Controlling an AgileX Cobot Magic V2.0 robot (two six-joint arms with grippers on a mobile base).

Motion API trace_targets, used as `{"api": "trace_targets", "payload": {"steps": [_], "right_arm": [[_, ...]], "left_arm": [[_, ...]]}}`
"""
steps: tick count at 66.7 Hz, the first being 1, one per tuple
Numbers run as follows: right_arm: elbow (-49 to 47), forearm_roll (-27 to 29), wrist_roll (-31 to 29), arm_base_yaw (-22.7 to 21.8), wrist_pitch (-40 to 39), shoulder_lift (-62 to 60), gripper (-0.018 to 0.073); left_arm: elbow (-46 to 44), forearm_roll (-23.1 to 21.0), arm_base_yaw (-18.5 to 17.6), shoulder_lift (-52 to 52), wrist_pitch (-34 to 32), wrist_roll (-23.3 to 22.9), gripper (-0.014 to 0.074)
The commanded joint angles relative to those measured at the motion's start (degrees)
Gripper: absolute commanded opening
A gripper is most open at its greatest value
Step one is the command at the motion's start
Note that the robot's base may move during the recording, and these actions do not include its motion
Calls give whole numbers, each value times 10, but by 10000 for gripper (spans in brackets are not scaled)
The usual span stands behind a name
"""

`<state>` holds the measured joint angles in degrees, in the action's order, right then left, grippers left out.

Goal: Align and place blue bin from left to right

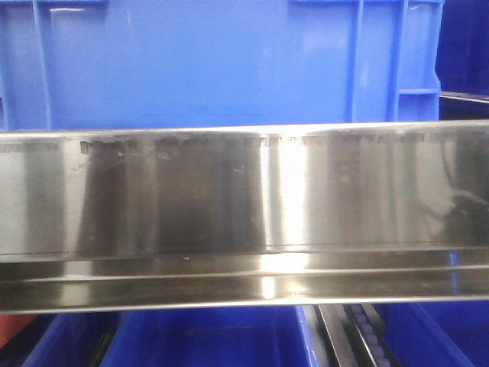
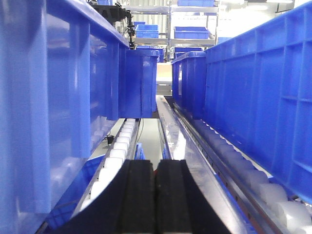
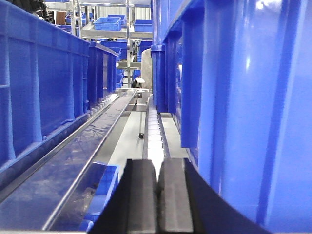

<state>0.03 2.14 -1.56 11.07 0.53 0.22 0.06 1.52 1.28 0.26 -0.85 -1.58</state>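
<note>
With black pads pressed together, left gripper (image 2: pixel 156 195) closed on nothing, low between crate rows over white rollers (image 2: pixel 119 146). Right gripper (image 3: pixel 158 195) likewise closed, empty, beside a steel rail (image 3: pixel 92 131). Blue bin (image 1: pixel 206 65) in front view behind a steel beam (image 1: pixel 244 199); base and top rim cut off. Unclear which crate in wrist views is the same bin.

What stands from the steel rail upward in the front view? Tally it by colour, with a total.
Blue: 2, the blue bin and a darker bin at the right edge.
Silver: 1, the steel rail.
Total: 3.
</note>
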Motion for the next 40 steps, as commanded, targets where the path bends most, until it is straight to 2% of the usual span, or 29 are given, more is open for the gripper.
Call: {"api": "trace_targets", "payload": {"steps": [1, 15, 40], "right_arm": [[0, 2, -3, 1, -10, -2, -165], [0, 2, -3, 1, -10, -2, -165], [0, 2, -3, 1, -10, -2, -165]], "left_arm": [[-1, -10, -4, -3, -15, -1, -111], [-1, -8, -29, -3, -14, -5, -111], [-1, -7, -26, -3, -12, -5, -111]]}}
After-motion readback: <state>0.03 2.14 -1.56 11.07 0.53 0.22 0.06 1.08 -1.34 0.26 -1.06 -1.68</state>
